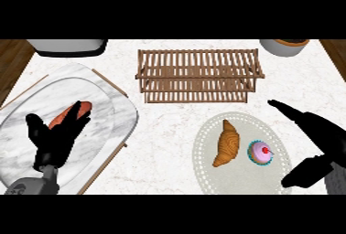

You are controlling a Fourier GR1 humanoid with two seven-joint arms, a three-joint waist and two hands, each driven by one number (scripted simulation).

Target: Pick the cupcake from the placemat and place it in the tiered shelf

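Note:
A small cupcake with pink frosting, a blue wrapper and a red cherry sits on the round pale placemat, right of a croissant. The wooden slatted tiered shelf stands at the back centre of the counter. My right hand hovers at the right edge, just right of the cupcake, open with fingers stretched toward the shelf and the thumb low; it touches nothing. My left hand rests open, fingers up, over the marble tray at the left.
A large marble tray with a wooden rim fills the left side and holds a reddish sausage-like item. A grey appliance sits back left and a white pot back right. Dark wood borders the counter's far corners.

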